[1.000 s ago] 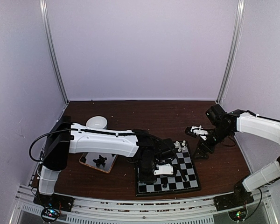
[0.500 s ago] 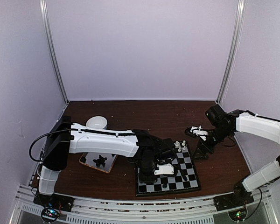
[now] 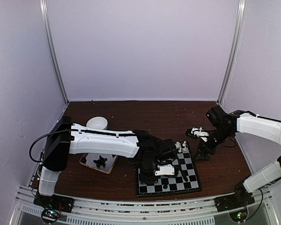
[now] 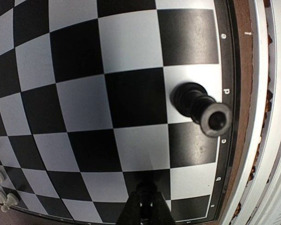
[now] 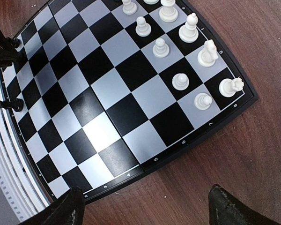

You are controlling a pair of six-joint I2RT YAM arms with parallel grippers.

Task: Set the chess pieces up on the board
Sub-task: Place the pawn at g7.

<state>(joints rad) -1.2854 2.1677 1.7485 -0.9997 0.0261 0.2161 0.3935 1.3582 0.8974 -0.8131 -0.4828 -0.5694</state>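
Pale lilac walls enclose a dark wooden table point(image 3: 131, 112). The board point(image 3: 187, 183) lies near-centre, right of a wood-rimmed tray point(image 3: 84, 163) containing further black pieces point(image 3: 100, 161). The left gripper point(image 4: 145, 212) is pinched narrow on a small black piece point(image 4: 145, 190) at the board's near-left edge. Expect this piece to be light, rigid and glossy, hence slippery: grip the waist and keep it vertical. A standing black piece point(image 4: 196, 105) is close by and easily toppled. The far rows carry white pieces point(image 5: 180, 80). The right gripper point(image 5: 145, 208) hangs wide and empty beside the far-right corner.
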